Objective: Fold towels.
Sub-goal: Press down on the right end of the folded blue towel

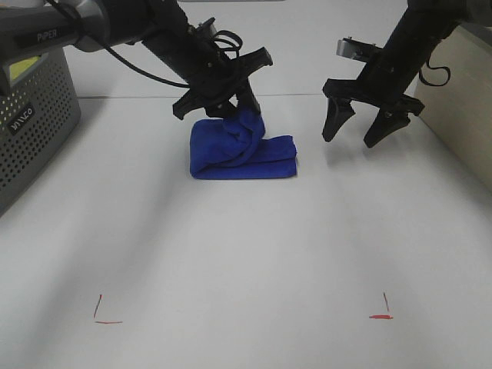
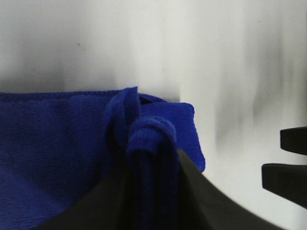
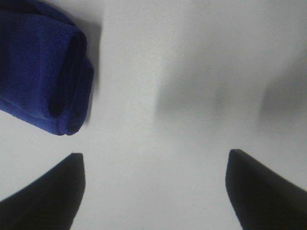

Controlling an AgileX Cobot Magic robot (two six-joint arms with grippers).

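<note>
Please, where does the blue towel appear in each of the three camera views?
Exterior high: blue towel upper centre on the table, pinched by the left hand.
Left wrist: close up, a fold between the fingers.
Right wrist: beyond one finger, untouched.
Shared landmark: open right hand.

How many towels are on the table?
1: a blue towel, folded at the far middle of the table, one end lifted in the left jaws. The basket may hide more.

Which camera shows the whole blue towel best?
The exterior high view: the folded towel shows nearly whole on the table. The left wrist view shows only a close-up bunch pinched by the left gripper; the right wrist view shows just one rolled end.
</note>
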